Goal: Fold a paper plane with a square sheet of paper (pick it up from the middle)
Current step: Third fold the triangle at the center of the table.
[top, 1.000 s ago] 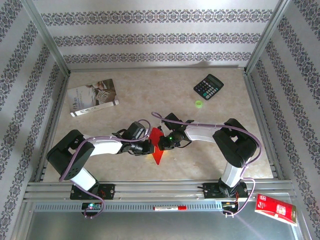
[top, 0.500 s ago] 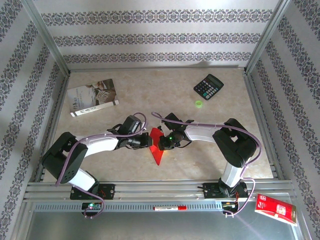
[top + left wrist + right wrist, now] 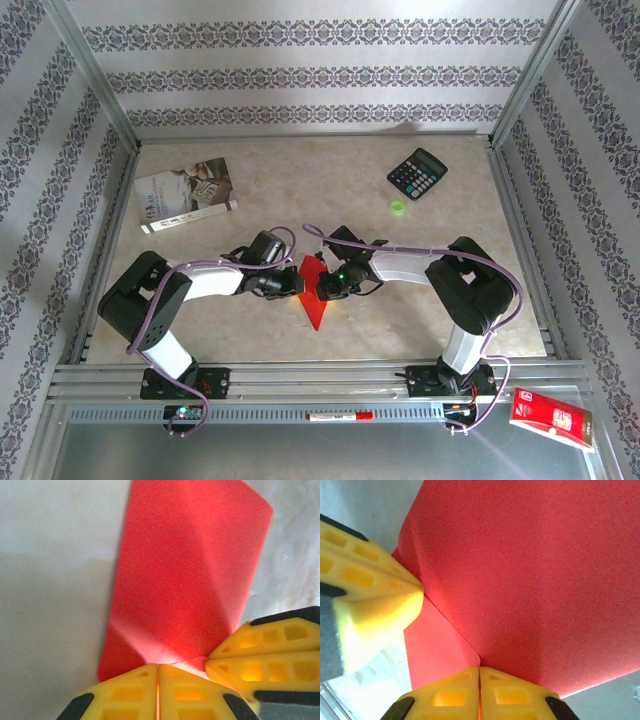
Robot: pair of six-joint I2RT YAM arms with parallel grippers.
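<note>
Left wrist view: the left tool (image 3: 158,677) has its two yellow fingers clenched flat together with no gap, and their tips meet the near edge of the red paper (image 3: 190,580) at the bottom of the frame. The right tool (image 3: 225,656) enters from the lower right, its fingers likewise pressed shut, its tip touching the same paper just beside the left one. Whether either pinches a layer cannot be told. The paper is folded, with creases running up from the tips, and lies on the pale tabletop (image 3: 50,580). From the top camera both tools meet over the paper at mid-frame. A black calculator (image 3: 417,173) sits at upper right, a small green object (image 3: 398,207) near it, a printed booklet (image 3: 186,194) at upper left and a glossy red packet (image 3: 550,418) at lower right.
</note>
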